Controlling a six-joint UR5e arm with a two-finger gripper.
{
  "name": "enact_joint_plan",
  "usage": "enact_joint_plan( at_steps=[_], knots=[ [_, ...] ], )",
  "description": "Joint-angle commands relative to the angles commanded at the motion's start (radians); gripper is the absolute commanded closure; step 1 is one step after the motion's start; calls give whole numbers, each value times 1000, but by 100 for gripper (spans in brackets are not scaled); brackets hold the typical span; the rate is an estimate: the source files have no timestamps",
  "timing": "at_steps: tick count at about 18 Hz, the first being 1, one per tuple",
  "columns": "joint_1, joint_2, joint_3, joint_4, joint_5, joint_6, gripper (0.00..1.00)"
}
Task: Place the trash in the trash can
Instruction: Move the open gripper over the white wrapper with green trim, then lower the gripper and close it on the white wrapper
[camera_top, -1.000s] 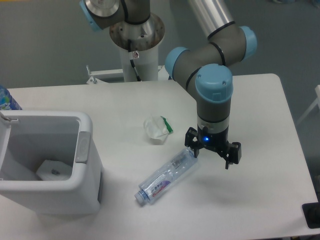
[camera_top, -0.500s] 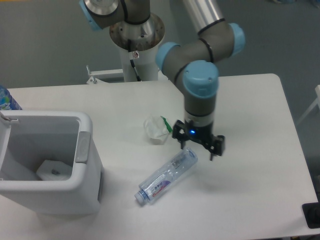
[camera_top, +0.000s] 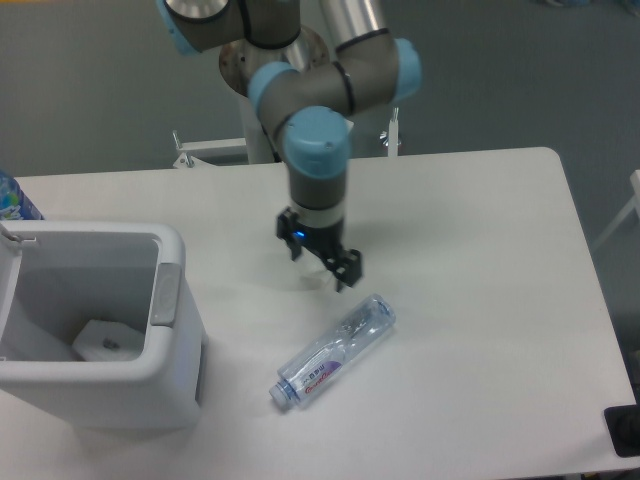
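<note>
Only part of the trash can (camera_top: 170, 300) is seen, cut off at the left edge. Its jaws spread wide, the gripper (camera_top: 320, 262) is held low over the table (camera_top: 480, 250), the wrapper hidden beneath it. Nearby, the bottle (camera_top: 335, 350) is seen lying flat.

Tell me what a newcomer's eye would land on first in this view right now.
Probably the gripper, hanging open over the middle of the table right where the crumpled wrapper lay, so the wrapper is hidden behind it. Next, the clear water bottle lying on its side just in front of the gripper, cap end toward the camera. Then the big light grey trash can at the left edge, with something white already at its bottom.
</note>
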Motion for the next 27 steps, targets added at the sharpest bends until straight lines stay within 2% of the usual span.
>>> enact_joint_plan(
  at_steps=[3,8,9,12,13,20,22,25,27],
  knots=[
    [-15,-9,-18,8,6,-28,0],
    [-12,-31,-8,15,6,-25,0],
    [-11,-31,-3,15,6,-26,4],
    [1,-31,-3,12,8,-26,37],
    [12,-31,-5,11,8,-26,43],
    [47,-31,-8,8,14,-29,43],
    [47,-31,-6,11,25,-31,60],
    [50,-31,12,3,37,-40,98],
    [69,-26,20,-3,31,-38,100]
  ],
)
